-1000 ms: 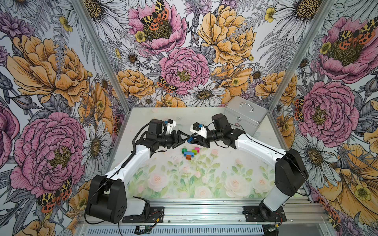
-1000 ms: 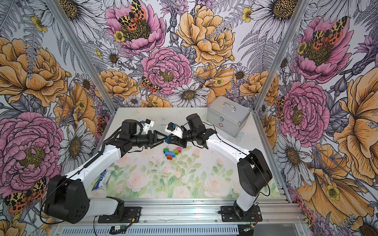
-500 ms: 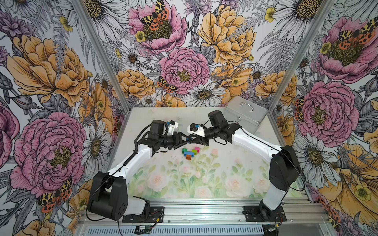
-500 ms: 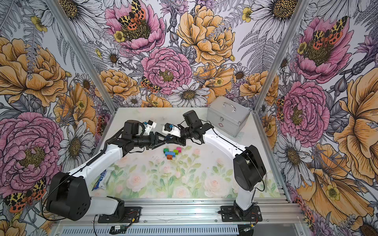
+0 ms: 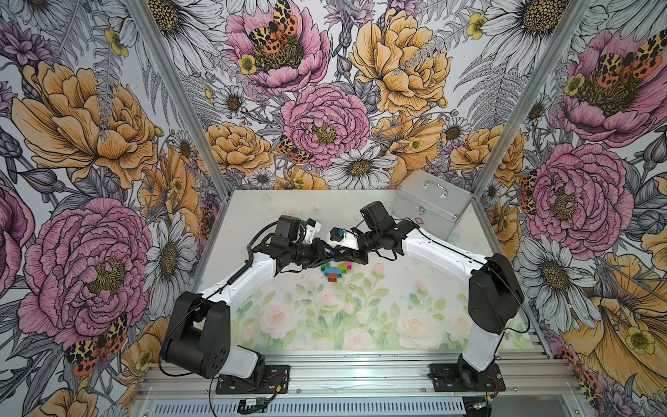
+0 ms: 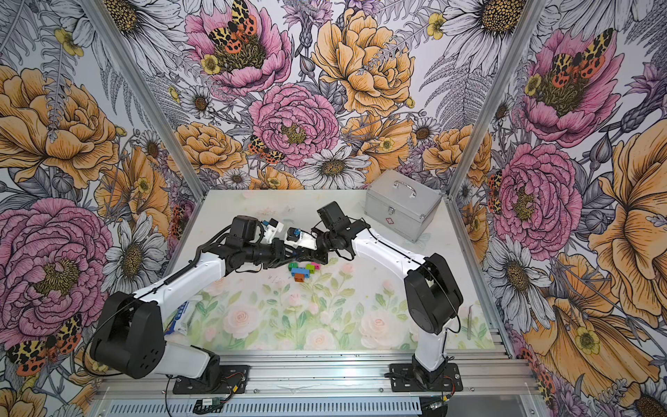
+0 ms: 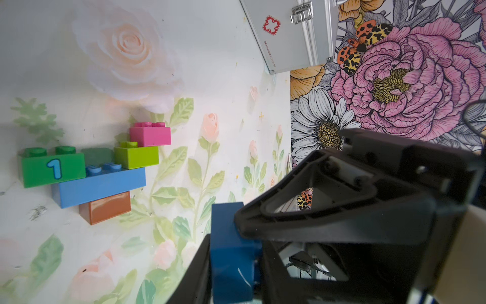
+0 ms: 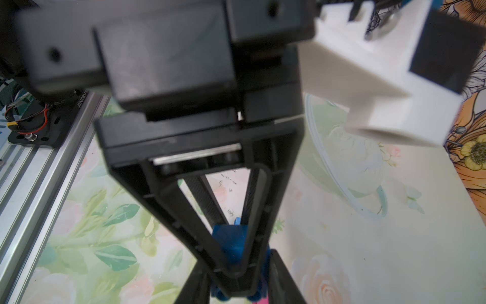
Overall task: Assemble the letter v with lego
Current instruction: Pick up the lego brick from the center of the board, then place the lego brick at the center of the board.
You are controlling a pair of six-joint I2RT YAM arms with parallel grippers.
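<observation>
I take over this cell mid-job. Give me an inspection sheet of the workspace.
Surface: rose-print table, scuffed near the bricks.
Job's things: partial brick V on the table: orange brick at the point, light blue bar, dark green brick, lime brick, pink brick; dark blue brick held off the table.
Clutter: silver first-aid case, far right corner; white-and-blue packet by the left arm's base.
Grippers: left claw and right claw both closed on the dark blue brick.
Cables: black cable along the left arm; wires at its base.
Surroundings: floral walls, aluminium rail in front.
</observation>
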